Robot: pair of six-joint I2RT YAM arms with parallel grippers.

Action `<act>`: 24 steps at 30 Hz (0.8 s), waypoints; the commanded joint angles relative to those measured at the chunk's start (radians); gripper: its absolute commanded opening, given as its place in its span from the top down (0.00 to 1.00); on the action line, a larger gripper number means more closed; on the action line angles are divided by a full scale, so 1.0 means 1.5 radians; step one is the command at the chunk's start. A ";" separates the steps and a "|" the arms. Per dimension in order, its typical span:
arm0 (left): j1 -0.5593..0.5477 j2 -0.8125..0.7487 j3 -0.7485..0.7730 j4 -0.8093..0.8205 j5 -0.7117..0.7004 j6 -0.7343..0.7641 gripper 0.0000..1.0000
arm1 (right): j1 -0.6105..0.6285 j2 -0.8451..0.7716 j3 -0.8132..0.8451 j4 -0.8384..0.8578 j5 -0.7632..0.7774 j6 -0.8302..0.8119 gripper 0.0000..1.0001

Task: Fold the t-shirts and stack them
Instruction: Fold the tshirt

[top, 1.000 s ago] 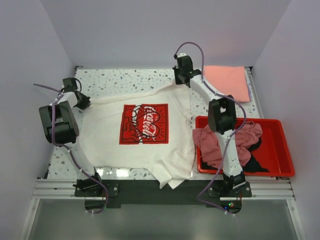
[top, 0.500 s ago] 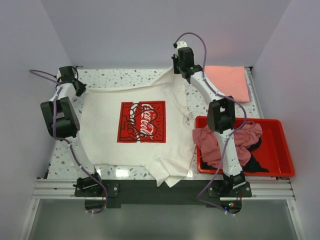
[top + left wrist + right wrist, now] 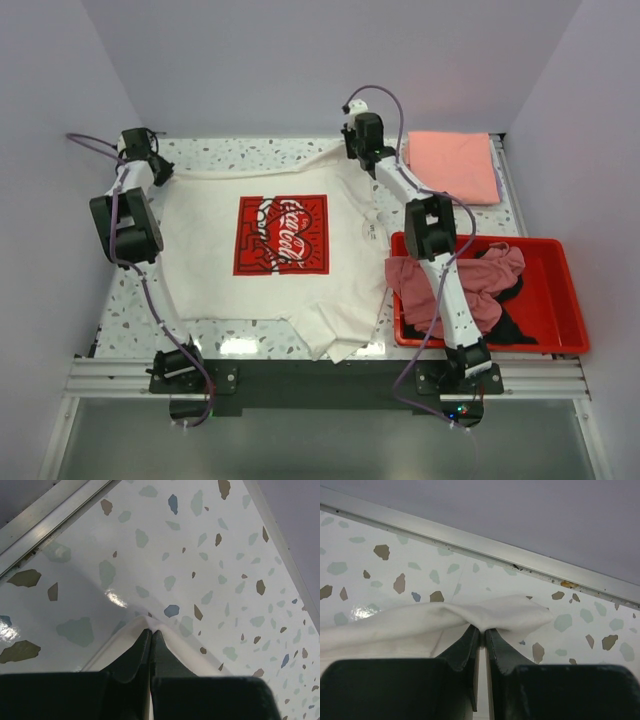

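White t-shirt [image 3: 200, 270] lies spread print-up on the table [image 3: 240, 150], one corner overhanging the near edge. Both arms reach to the far edge, where the rail [image 3: 470, 545] is close beyond. Left gripper [image 3: 151, 631], jaws pressed together, pinches one far corner; right gripper [image 3: 481, 629] pinches the other.

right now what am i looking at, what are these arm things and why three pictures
Two robot arms are bolted at the near edge of a speckled table. The wide picture looks down from above and behind them; the other two come from a camera on each wrist, showing its dark fingers close up. A white t-shirt with a red print lies spread out; the left claw and right claw each pinch its far edge, one per side. A folded salmon-pink shirt lies far right, and a red bin holds a dusty-pink shirt and a black shirt.
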 commanded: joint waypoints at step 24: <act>0.027 -0.280 -0.251 -0.045 -0.062 0.047 1.00 | 0.011 -0.438 -0.271 -0.505 -0.097 0.191 0.89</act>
